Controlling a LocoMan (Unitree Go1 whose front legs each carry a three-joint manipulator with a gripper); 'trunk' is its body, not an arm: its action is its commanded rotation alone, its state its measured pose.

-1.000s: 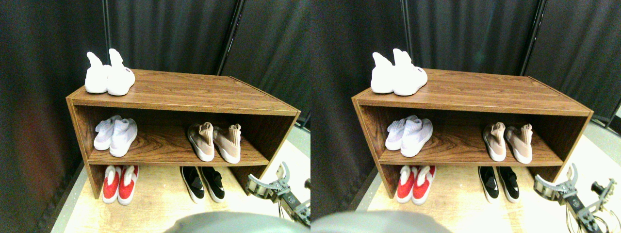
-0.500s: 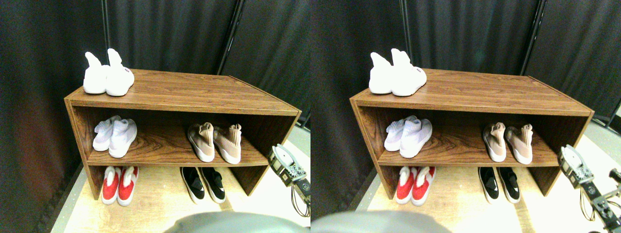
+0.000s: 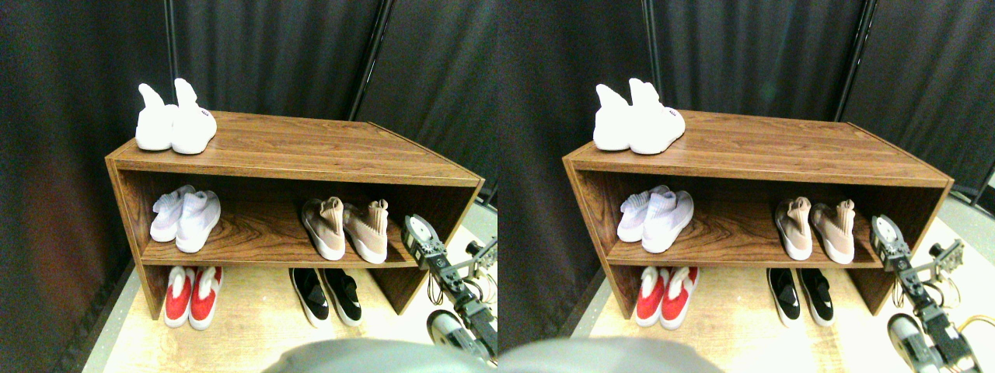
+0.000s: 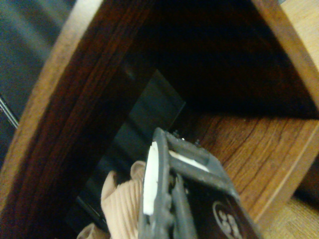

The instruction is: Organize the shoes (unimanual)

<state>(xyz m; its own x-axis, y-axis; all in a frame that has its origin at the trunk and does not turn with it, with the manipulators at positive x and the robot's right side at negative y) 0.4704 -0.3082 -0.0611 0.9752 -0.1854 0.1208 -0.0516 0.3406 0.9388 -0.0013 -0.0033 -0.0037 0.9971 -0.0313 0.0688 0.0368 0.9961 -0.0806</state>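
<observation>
Here the wooden shoe rack (image 3: 295,151) stands against a dark curtain (image 3: 272,54), open at the front, with a top board, one middle shelf and the light floor (image 3: 249,326) beneath it. The right gripper (image 3: 420,237) is raised at the right front corner of the rack, level with the middle shelf and just beside that shelf's right end. From where I stand I cannot tell whether its jaws are apart or together; nothing shows between them. In the wrist view a dark jaw frame fills the lower part, and past it I see the shelf board, the shadowed inside of the rack and a ribbed beige cuff close to the jaw.

The beige-tan pair (image 3: 346,227) sits on the right part of the middle shelf, the two shoes side by side, toes towards the front edge, white soles showing. The nearer of them is just beside the gripper, but whether they touch I cannot make out. The black pair (image 3: 326,294) lies on the floor under the shelf, towards the right side, toes forward, the shoes close together.

At the left end of the middle shelf rests a pale white pair (image 3: 185,217), leaning together. Under it, on the floor at the left, is the red-and-white pair (image 3: 192,294). On the top board, at its front left corner, stands the all-white high-cuff pair (image 3: 175,120), cuffs upright.
</observation>
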